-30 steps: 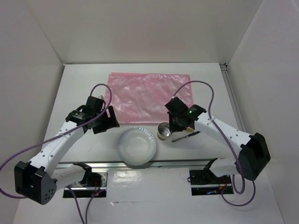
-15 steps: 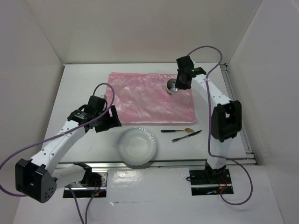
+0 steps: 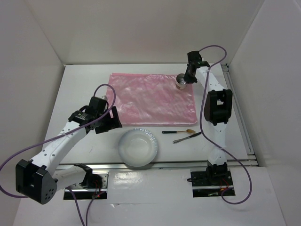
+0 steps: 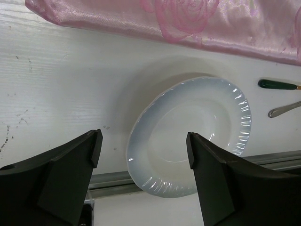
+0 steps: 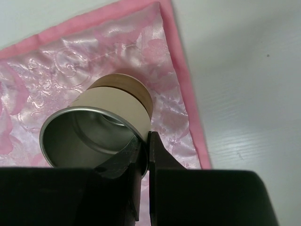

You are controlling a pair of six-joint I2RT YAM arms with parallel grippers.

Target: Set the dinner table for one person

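Note:
My right gripper (image 3: 186,77) is shut on the rim of a metal cup (image 3: 181,83) with a cream outside, holding it over the far right corner of the shiny pink mat (image 3: 150,98). In the right wrist view the cup (image 5: 113,117) is pinched at its rim between my fingers, one inside and one outside. My left gripper (image 3: 109,121) is open and empty above the white dinner table (image 3: 84,84), just left of a white plate (image 3: 137,147). The plate (image 4: 188,136) shows between the open fingers in the left wrist view.
A green-handled spoon (image 3: 178,132) and a second dark utensil (image 3: 187,137) lie on the table right of the plate, near the mat's front right corner. White walls enclose the table on three sides. A metal rail (image 3: 141,165) runs along the near edge.
My right gripper has carried the cup from beside the plate up and back to the mat's far right corner. The left arm has barely moved.

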